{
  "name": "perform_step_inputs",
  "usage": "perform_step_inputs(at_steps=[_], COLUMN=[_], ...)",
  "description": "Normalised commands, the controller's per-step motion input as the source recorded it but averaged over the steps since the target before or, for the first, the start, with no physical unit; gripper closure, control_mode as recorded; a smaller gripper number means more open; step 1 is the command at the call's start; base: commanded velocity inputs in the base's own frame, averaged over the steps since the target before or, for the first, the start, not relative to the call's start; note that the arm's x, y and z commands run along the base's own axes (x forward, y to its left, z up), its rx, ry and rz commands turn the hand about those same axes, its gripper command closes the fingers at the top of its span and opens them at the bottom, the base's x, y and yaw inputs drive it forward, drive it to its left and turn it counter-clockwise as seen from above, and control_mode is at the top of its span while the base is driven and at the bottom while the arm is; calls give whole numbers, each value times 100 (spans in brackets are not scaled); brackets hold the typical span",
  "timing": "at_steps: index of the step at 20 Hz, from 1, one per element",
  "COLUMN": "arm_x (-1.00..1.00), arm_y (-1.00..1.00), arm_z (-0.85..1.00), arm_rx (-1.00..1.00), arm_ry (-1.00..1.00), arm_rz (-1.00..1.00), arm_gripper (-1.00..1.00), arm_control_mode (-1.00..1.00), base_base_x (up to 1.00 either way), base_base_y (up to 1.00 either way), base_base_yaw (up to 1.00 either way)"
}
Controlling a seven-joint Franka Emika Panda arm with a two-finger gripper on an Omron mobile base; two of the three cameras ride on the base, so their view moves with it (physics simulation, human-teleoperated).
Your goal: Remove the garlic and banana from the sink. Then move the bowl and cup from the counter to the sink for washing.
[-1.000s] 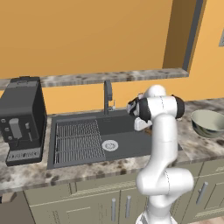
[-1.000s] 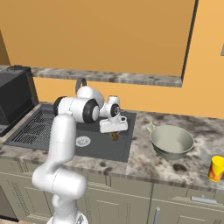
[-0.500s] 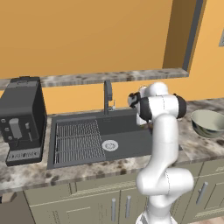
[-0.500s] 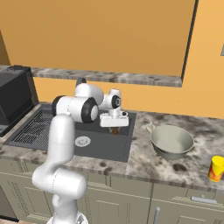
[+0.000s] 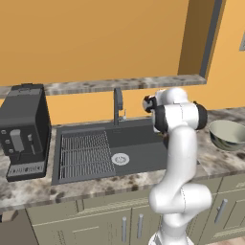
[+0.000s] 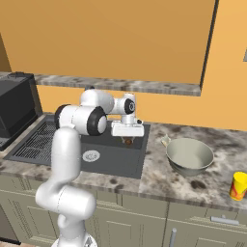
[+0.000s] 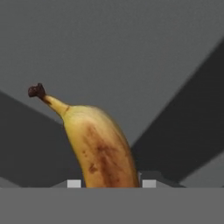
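The end effector [image 6: 128, 140] grips the banana [image 7: 98, 151] mid-body, stem toward 10 o'clock; soft, light, bruises easily.

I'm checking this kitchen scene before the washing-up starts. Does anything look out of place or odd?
Only the banana: it hangs in the gripper above the right end of the sink, not resting anywhere. The bowl and cup stand upright on the counter.
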Motion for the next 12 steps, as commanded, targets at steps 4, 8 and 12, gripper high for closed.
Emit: perform_step_inputs(at_steps=[4,8,12], arm_x=[-36,-35,-38], arm_y=[-12,-1,0], arm_z=[25,26,22], arm_rx=[0,0,0], arm_ry=[0,0,-2], arm_rz=[0,0,0], arm_gripper=[100,100,100], arm_control_mode=[-100,-100,-100], base_base_x=[0,0,0], base_base_y=[0,0,0], base_base_yaw=[0,0,0])
